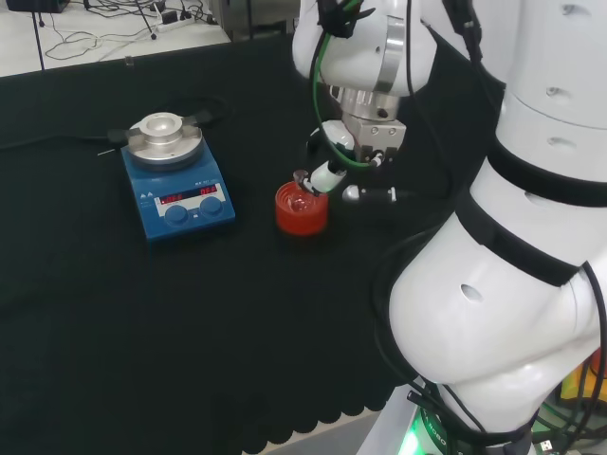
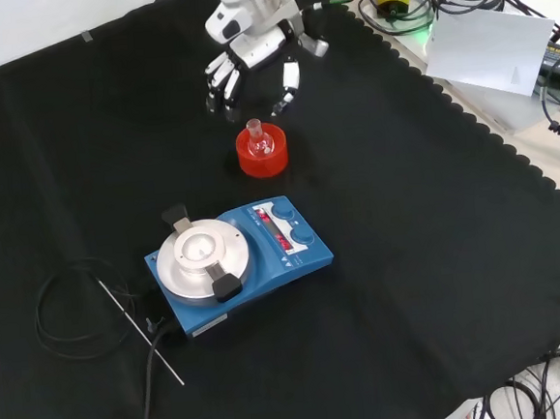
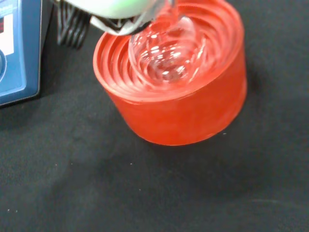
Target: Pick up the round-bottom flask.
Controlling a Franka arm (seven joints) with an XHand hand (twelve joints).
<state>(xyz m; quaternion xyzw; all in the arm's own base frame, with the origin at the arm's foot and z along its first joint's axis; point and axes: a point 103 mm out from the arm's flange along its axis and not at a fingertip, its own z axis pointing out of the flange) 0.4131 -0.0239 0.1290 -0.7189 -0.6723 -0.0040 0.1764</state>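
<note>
The black-and-white robot hand [image 2: 254, 61] hung over the black cloth [image 2: 439, 255] w/ fingers [image 2: 220, 83] spread and pointing down, mostly straight, thumb [image 2: 288, 81] apart from them; it gripped nothing. In the front view the fingertips sat just above and beyond the small clear glass round-bottom flask [image 2: 258, 140], w/ a gap visible btwn them and its neck. In the head view one fingertip [image 1: 321, 180] looked v. close to the flask's mouth [image 1: 302, 180] (touching or not, couldn't tell from that angle).

The flask stood upright in the red ribbed ring stand [image 2: 261, 155], about mid-cloth, bulb down in the ribbed hollow, short neck up. Wrist view: the clear bulb [image 3: 166, 55] nested inside the stand [image 3: 183, 116], a blurred white part of the hand [image 3: 111, 12] over its rim.

Nearer the camera in the front view, apart from the stand, was the blue hotplate stirrer w/ round silver top [image 2: 228, 262], a black cable [image 2: 65, 314] trailing off to its left.
</note>
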